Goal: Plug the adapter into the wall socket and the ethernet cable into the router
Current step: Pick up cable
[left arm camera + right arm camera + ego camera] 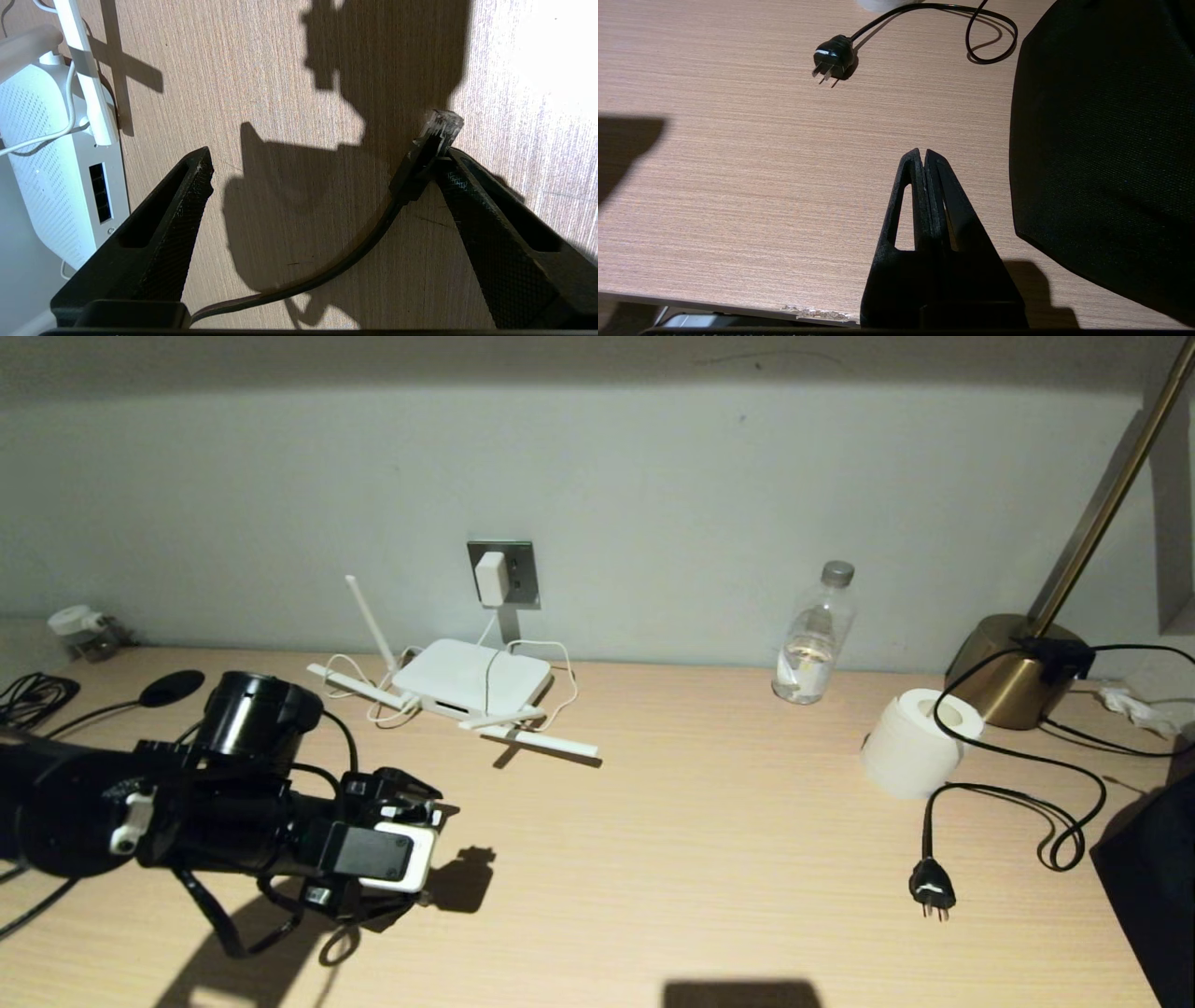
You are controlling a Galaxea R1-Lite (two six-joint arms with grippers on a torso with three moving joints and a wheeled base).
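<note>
The white adapter (492, 579) sits plugged into the grey wall socket (519, 571), and its thin white cord runs down to the router (471, 677), which lies flat below with its antennas spread. My left gripper (415, 831) hovers over the desk left of the router and in front of it. In the left wrist view the left gripper (324, 158) is wide open. The black ethernet cable (327, 275) curves between the fingers, and its clear connector (440, 127) rests against one fingertip (460, 182). The router's port side (100, 191) shows nearby. My right gripper (923, 151) is shut and empty near the desk's front edge.
A water bottle (812, 635), a paper roll (920, 742) and a brass lamp base (1013, 672) stand at the right. A black two-pin plug (932, 891) lies in front of them. A dark bulky object (1101, 140) sits beside my right gripper. A black disc cord (171, 688) lies far left.
</note>
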